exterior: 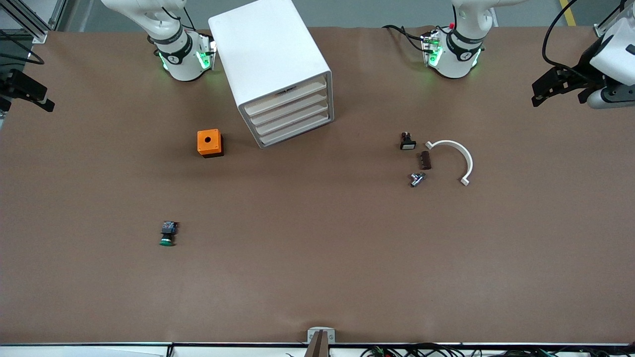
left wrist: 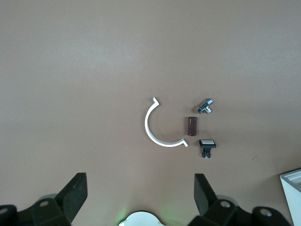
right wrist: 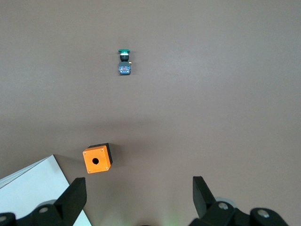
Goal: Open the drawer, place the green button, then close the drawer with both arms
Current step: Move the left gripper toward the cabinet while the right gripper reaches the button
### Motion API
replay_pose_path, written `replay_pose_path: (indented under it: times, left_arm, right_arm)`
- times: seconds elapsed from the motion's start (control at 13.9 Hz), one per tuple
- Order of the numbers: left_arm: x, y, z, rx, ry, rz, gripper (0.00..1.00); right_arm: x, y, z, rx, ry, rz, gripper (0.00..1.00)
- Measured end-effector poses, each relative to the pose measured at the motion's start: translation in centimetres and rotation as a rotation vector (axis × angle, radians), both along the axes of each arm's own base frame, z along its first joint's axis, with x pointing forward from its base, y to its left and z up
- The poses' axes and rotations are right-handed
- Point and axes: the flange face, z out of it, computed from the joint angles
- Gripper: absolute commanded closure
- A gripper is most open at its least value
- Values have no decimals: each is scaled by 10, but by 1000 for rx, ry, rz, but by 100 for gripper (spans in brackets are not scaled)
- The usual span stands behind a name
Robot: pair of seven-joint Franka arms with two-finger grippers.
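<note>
Both grippers, left [left wrist: 138, 200] and right [right wrist: 138, 200], hover fingers-apart over brown table [exterior: 317, 277] (button [exterior: 167, 233] untouched).

An orange cube with a hole [exterior: 210, 143] sits on the brown table [exterior: 317, 258] just beside the white cabinet. Toward the left arm's end, well apart from either pincer, cluster a white curved bracket [exterior: 455, 156], a small black part with a white face [exterior: 407, 142], a dark brown block [exterior: 425, 160] and a small metal piece [exterior: 416, 179].

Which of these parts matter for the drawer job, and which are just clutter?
For the job:
button
drawer cabinet, all drawers shut
left gripper, right gripper, both open, waiting at the table ends

Lying about:
orange cube
white curved piece
black part with white face
brown block
small metal part
</note>
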Motion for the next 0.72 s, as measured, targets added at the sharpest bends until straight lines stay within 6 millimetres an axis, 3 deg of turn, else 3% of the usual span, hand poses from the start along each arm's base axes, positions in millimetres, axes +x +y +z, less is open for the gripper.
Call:
replay_pose_path:
  times: [0.5,0.72]
  left_arm:
    - [3,6,5,64,-14,-3,0]
    - [20,7,-15,76,23,-28,0]
  right_arm:
    - [-1,0,1,0,-2,0,0]
    - [-1,0,1,0,-3,1,0]
